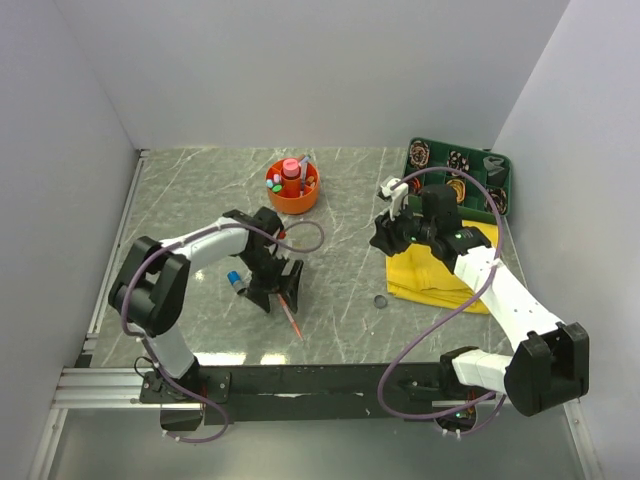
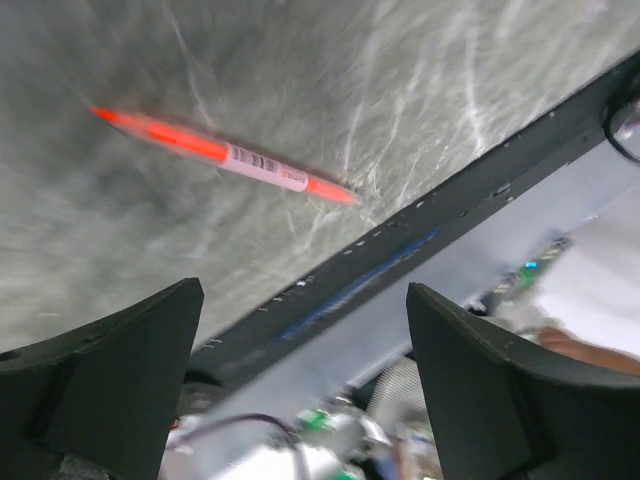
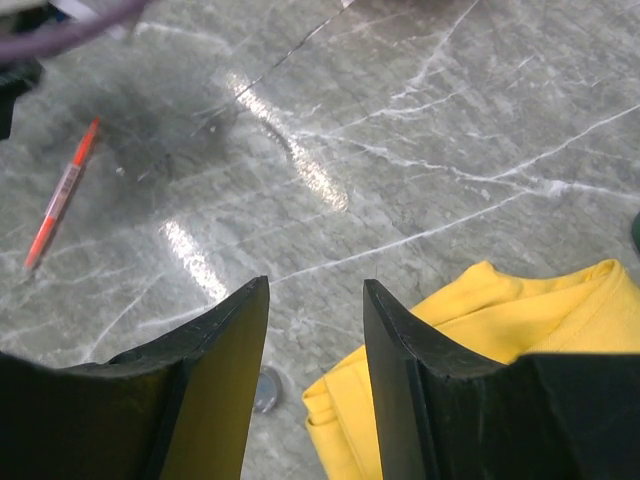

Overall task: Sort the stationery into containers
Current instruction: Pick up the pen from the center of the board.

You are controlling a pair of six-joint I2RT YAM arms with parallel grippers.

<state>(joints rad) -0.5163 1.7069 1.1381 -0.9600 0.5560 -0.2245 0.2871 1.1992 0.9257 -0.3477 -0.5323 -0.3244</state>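
Left gripper point(image 2: 300, 300) wide, empty; pen point(image 2: 240, 158) lies just ahead. Right gripper point(image 3: 315, 290) half-open, empty; cloth point(image 3: 480, 320) beside, disc point(image 3: 265, 390) beneath.

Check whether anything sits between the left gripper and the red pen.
Nothing visible. The red pen lies alone on the table below the open left gripper; the blue cap sits off to one side.

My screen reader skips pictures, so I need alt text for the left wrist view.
A red pen with a white label lies diagonally on the grey marble table. The left gripper is open and empty in the foreground, with a dark rail along the table's edge.
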